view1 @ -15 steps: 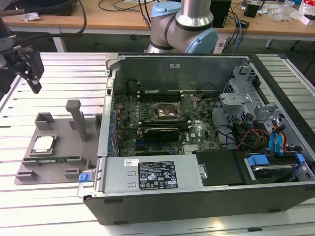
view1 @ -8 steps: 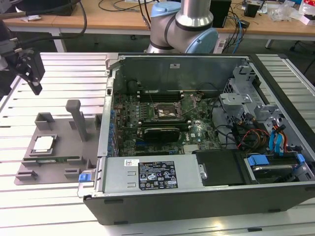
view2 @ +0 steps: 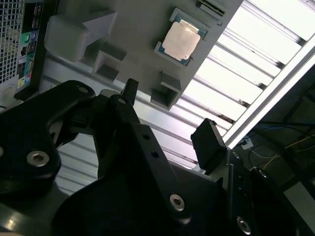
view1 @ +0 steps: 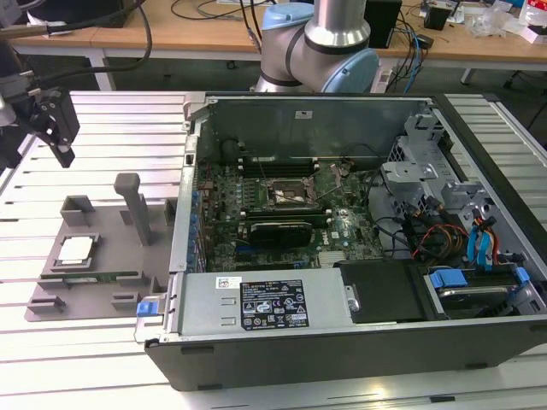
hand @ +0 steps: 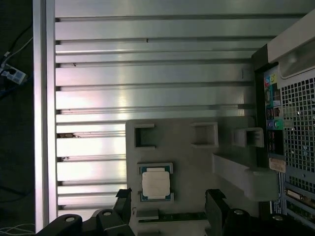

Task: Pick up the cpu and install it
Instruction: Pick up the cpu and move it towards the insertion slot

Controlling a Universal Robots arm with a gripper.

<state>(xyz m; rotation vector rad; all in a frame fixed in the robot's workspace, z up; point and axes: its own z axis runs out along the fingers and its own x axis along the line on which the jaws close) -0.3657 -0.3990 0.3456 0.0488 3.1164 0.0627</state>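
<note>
Computer case (view1: 342,363), lid off; gray fixture tray (view1: 111,248) just beside it. Gripper (view2: 170,105) hangs above tray, jaws wide, empty. Cpu (hand: 156,183) sits in its recess nr tray's edge away from case, prob. flat. Risk: off-centre pinch on thin rim tips it out.

The exterior view looks down obliquely over the computer case (view1: 256,120) and grey tray (view1: 111,248). Both wrist views face down from closer, sharing the tray's cpu (view2: 181,41) (hand: 156,183).
</note>
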